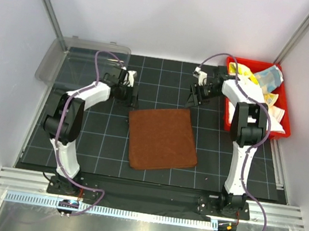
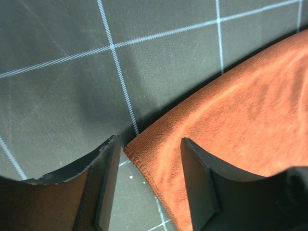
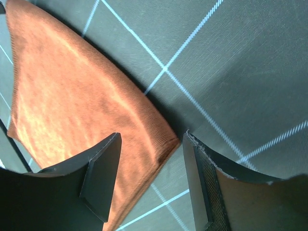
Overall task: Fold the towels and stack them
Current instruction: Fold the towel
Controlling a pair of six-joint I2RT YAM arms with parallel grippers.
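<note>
**Item 1.** Rust-brown square terry towel (image 1: 162, 139). It lay flat and slightly askew on the black grid-lined mat (image 1: 98, 142). Every place below is given from this towel.

**Item 2.** Your left gripper (image 1: 131, 97). It stood at the towel's far left corner. In the left wrist view its jaws were parted, with the corner tip lying on the mat between the fingers (image 2: 108, 183). Nothing was pinched.

**Item 3.** Your right gripper (image 1: 193, 100). It stood at the towel's far right corner. Its jaws were likewise parted, the corner lay in the gap between them, and they had hold of nothing.

**Item 4.** Red plastic tray (image 1: 287, 109). It sat to the right of the towel's far right corner, well apart. It was heaped with a pale yellow cloth (image 1: 245, 71), a light-blue cloth (image 1: 271, 76) and a white cloth (image 1: 271, 112).

**Item 5.** Clear plastic bin (image 1: 52, 59). It sat beyond the towel's far left corner, well apart.
</note>
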